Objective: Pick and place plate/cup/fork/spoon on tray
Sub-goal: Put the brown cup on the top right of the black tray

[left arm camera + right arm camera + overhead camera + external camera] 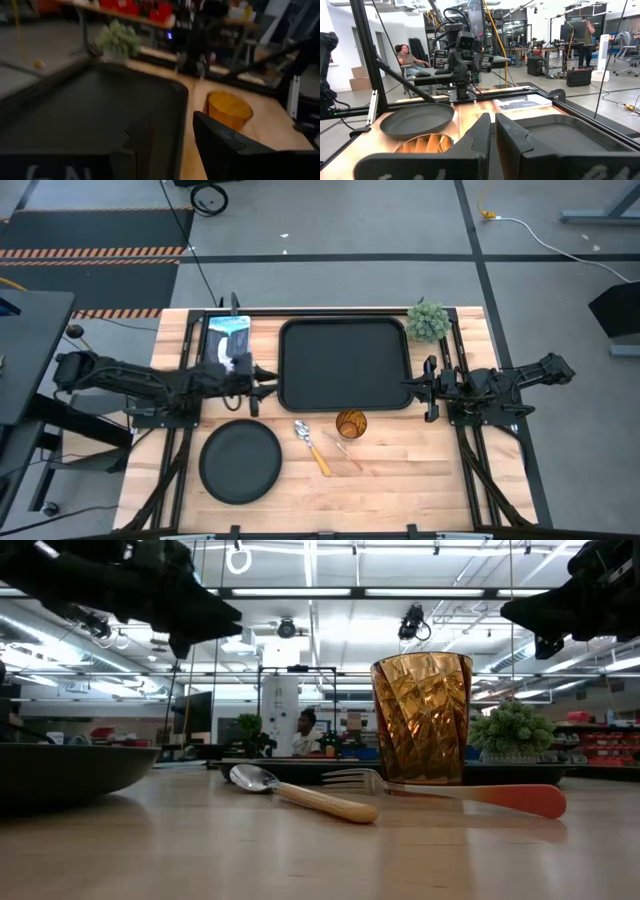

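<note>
At the table's near edge, the round matte black plate point(240, 463) is lying flat on the pale wooden tabletop point(400, 480), toward the left arm's side. Just to the right of it, the small spoon with a silver bowl and yellow-orange handle point(312, 445) and the slim red-handled fork point(347, 453) are resting side by side, with the translucent amber tumbler point(350, 424) standing upright by the fork's tines, just in front of the large black rectangular tray point(345, 364). The left gripper point(262, 387) is hovering at the tray's left rim, its fingers parted a little and holding nothing. The right gripper point(422, 386) is hanging at the tray's right rim, its fingers nearly together and gripping nothing. Farther back, a small green plant point(428, 321) and a blue-white card point(226, 340) are flanking the tray.
</note>
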### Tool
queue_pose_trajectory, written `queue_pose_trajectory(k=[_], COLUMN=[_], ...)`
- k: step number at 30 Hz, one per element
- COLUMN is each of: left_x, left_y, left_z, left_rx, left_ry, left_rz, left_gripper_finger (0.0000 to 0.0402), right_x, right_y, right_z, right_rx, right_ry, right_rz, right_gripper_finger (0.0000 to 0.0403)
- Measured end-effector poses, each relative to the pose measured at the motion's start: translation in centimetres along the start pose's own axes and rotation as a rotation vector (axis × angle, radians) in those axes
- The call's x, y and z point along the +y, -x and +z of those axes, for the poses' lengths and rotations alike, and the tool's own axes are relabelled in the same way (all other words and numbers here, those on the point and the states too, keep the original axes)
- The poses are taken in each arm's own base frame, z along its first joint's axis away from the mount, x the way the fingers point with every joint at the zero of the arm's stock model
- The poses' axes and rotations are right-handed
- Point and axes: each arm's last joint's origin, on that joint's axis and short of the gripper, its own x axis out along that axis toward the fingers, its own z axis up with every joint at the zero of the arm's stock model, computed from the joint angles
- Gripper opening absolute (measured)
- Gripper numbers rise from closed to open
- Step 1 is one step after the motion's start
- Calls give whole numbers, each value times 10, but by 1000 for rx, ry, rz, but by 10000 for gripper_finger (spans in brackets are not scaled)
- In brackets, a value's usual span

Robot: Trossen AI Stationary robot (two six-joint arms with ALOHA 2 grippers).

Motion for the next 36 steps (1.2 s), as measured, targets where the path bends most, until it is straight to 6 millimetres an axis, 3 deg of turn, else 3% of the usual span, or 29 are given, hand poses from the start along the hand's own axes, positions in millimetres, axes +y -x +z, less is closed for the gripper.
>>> queue_pose_trajectory(k=[15,26,31,36], left_x=[-23,-21,-21,-26], left_y=[-77,-138,-154,-156], left_z=[27,48,58,72], left_rx=[158,362,464,523], left_ry=[-80,-75,-80,-83], left_rz=[-24,-5,29,29], left_gripper_finger=[144,144,144,146], right_x=[0,0,0,0], right_y=[0,0,0,0], right_z=[0,1,1,2], right_rx=[0,-9,-15,-15], right_ry=[0,-4,-6,-7], right_rz=[0,0,2,5], right_gripper_finger=[34,34,34,34])
